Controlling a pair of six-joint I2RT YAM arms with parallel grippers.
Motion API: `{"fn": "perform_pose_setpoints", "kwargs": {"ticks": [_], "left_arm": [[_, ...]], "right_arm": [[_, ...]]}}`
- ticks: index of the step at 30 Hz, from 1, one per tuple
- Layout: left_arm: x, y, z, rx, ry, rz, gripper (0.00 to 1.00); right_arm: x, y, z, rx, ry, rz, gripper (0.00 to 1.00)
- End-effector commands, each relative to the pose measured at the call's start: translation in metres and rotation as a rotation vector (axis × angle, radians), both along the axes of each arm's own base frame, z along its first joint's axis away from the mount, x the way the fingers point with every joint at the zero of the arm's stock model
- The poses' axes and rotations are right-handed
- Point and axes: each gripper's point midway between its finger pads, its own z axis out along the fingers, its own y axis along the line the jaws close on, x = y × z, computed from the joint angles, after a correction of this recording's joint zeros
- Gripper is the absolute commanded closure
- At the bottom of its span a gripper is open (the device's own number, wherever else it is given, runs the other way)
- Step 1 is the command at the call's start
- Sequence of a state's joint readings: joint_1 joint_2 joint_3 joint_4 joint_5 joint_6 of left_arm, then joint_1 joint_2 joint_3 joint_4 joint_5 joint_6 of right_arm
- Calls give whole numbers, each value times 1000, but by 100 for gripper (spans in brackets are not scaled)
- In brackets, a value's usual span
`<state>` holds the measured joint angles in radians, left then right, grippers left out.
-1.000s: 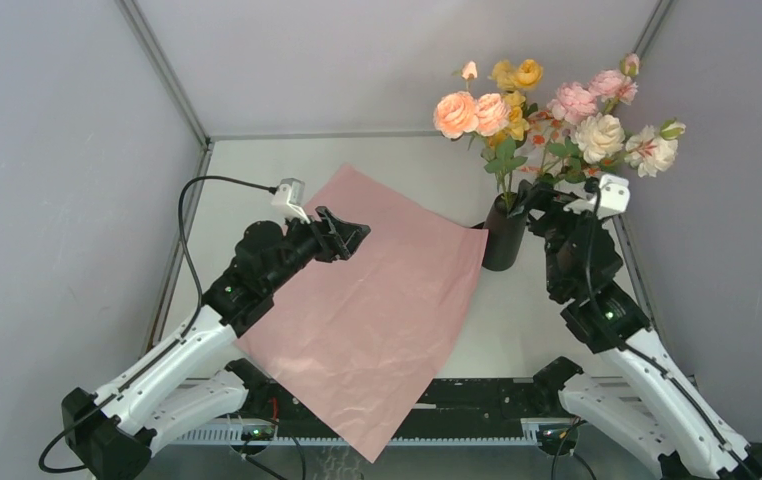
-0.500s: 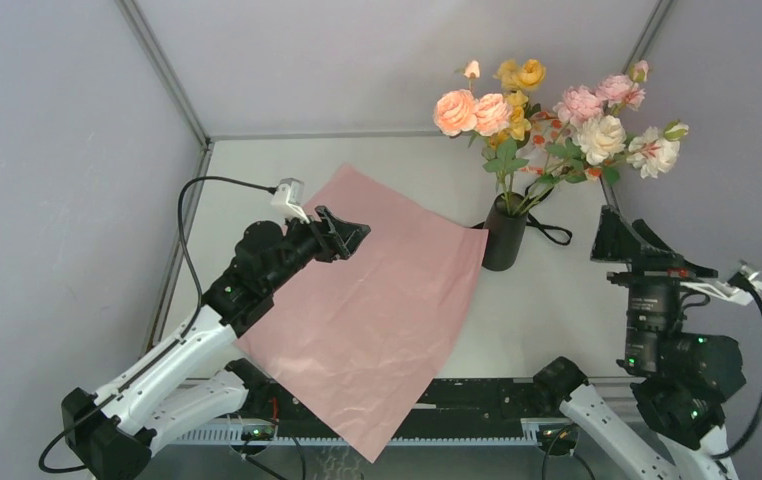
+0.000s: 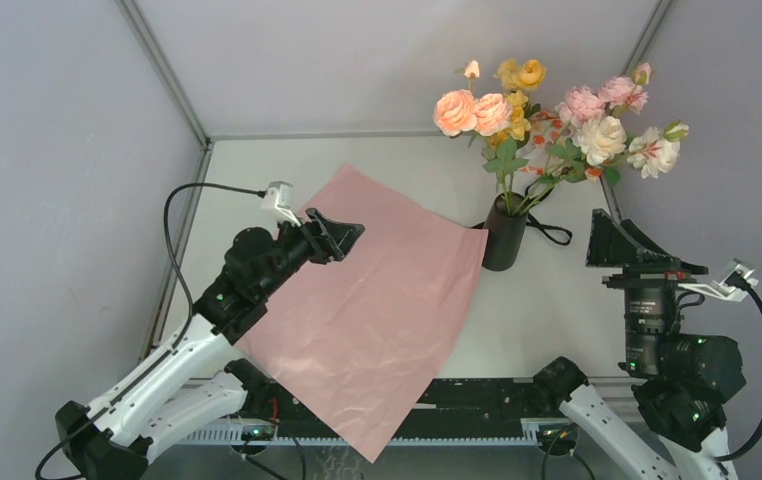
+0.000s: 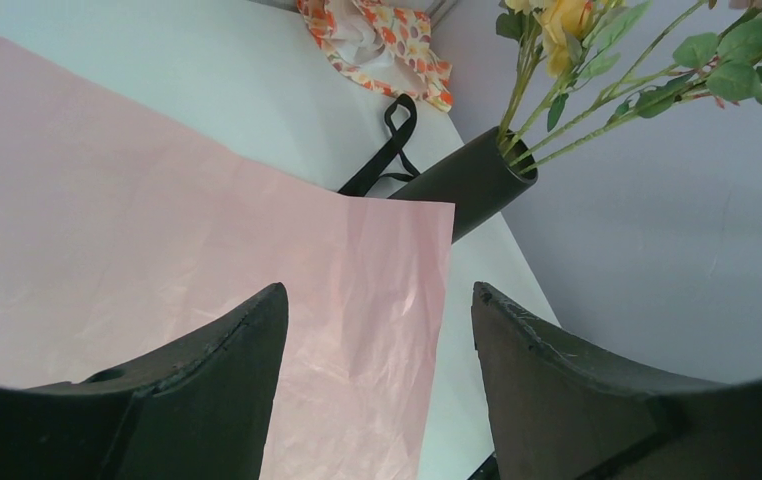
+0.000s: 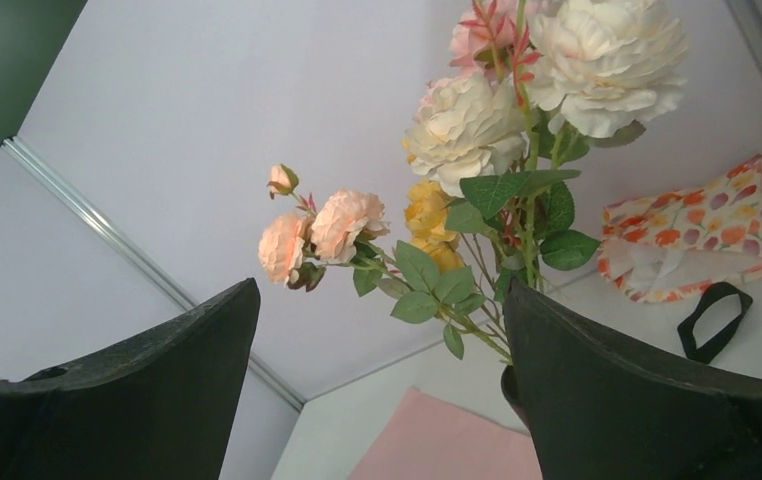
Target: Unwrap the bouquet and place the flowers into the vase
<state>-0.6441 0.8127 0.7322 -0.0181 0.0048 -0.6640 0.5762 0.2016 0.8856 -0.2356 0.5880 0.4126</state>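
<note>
Top view: the artificial roses in peach, yellow, pink and cream (image 3: 557,110) stand with their thin green stems inside the small matte black cylindrical vase (image 3: 504,235), right of centre on the desk (image 3: 547,310). The long axis of the bunch is near upright. The peach and yellow heads rise toward 12 o'clock and the pink and cream heads lean off toward 1–2 o'clock. The flat pink wrapping sheet (image 3: 377,310) lies open on the desk, its right corner touching or just short of the vase base; I cannot tell which. The black ribbon (image 3: 552,232) lies loose just beside the vase at its 3 o'clock. An orange-and-white floral-print cloth bundle (image 4: 377,40) sits on the desk beyond the ribbon. The left hand (image 3: 342,232) hovers over the far-left part of the sheet, fingers apart, nothing between them; the vase lies at its 3 o'clock, across the paper. The right hand (image 3: 612,225) is raised, fingers spread wide and empty; the vase is at its 9 o'clock, near but apart. The right arm is the nearer one. Judgement: flowers placed, task looks essentially done. Any straightening of the leaning stems falls to the right hand, reaching toward 9 o'clock. The vase is much shorter than the stems, so it could tip.
</note>
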Motion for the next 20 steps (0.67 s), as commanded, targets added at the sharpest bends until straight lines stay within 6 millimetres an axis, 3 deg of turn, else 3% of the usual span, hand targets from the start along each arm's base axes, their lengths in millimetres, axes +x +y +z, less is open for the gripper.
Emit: {"fn": "perform_pose_setpoints", "kwargs": {"ticks": [1,11,20], "left_arm": [[-1,8,6,-31,-26,39,27],[0,6,3,-26,-16,35,28],[0,4,2,-28,-9,30,28]], "right_arm": [[10,17,0,11,26,63,0],[21,34,-7,7,71,110,0],[33,62,-8,-91,92,199,1]]}}
